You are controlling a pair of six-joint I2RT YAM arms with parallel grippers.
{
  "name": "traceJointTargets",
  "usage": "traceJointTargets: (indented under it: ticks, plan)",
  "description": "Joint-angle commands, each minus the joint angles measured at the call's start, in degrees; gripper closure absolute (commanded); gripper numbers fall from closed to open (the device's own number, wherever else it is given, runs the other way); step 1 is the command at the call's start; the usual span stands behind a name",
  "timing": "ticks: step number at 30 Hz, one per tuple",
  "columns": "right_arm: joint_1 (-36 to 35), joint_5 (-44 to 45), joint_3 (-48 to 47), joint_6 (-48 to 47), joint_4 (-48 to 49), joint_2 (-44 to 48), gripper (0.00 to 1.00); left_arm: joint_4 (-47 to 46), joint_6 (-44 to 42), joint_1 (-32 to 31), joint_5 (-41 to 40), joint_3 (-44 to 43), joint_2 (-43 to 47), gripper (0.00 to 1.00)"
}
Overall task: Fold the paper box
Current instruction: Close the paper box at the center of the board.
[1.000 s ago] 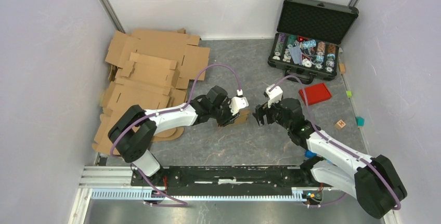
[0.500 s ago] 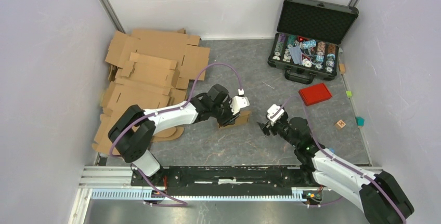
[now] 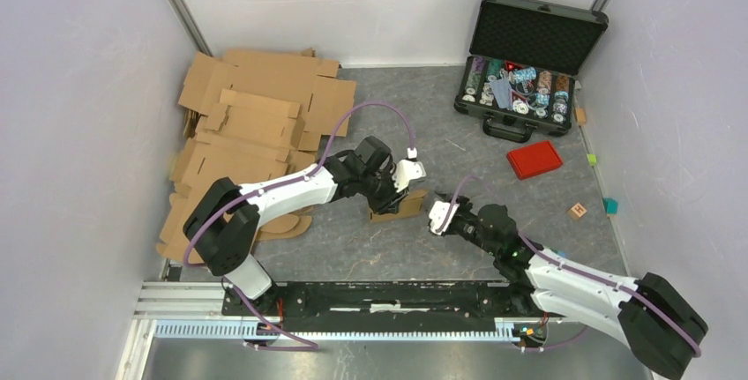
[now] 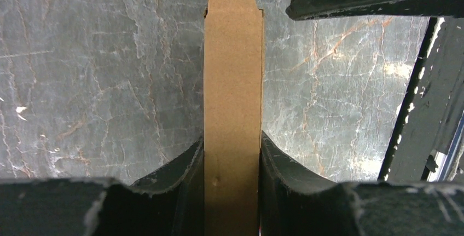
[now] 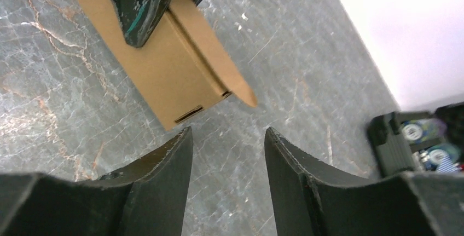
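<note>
The paper box [image 3: 399, 204] is a small brown cardboard box held just above the grey floor near the middle. My left gripper [image 3: 391, 193] is shut on it; in the left wrist view both black fingers [image 4: 180, 181] press against a narrow brown panel of the paper box [image 4: 232, 110] that ends in a rounded tab. My right gripper [image 3: 434, 219] hovers low just right of the box, open with nothing between its fingers [image 5: 164, 176]. In the right wrist view the paper box [image 5: 164, 66] lies ahead and to the left of the right gripper [image 5: 228, 133], with a pointed flap sticking out.
A pile of larger flat cardboard sheets [image 3: 247, 133] fills the left side. An open black case [image 3: 527, 67] with chips stands at the back right, a red lid [image 3: 534, 159] in front of it. Small blocks [image 3: 578, 211] lie near the right wall.
My right arm has swung toward the near side, then reached left toward the box, its jaws narrowing. The left gripper stays clamped on the box, barely shifted.
</note>
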State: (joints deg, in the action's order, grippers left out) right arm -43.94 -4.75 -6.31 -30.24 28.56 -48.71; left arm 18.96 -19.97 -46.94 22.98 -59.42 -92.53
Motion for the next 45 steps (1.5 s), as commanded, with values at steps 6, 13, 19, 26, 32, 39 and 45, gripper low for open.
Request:
traceJointTargets:
  ticks: [6,13,19,26,32,39,45]
  plan:
    - [-4.2,1.9,3.1,-14.6,11.6,2.2,0.48,6.3,-1.6,0.1,-0.2,-3.5,-0.4,0.66]
    - [-4.7,0.2,3.6,-19.7,14.6,0.4,0.50,6.6,-2.7,0.1,2.6,-3.5,0.1,0.67]
    - [-4.8,-0.1,2.3,-19.8,14.2,-2.1,0.55,6.9,-3.1,-0.1,3.1,-3.7,-0.2,0.67]
    - [-4.9,-1.2,0.5,-19.2,13.0,-5.3,0.58,6.9,-3.4,-0.2,3.3,-3.7,-0.6,0.68]
    - [-4.9,-2.7,-1.3,-19.2,11.3,-7.5,0.61,7.3,-4.3,-0.6,4.3,-3.9,-0.6,0.69]
    - [-4.9,-2.0,-2.4,-19.5,9.4,-9.2,0.65,7.3,-4.5,-0.6,4.4,-3.8,-0.7,0.70]
    - [-4.9,-0.9,-2.8,-19.0,9.1,-9.2,0.80,7.3,-4.5,-0.7,3.9,-3.8,-0.8,0.70]
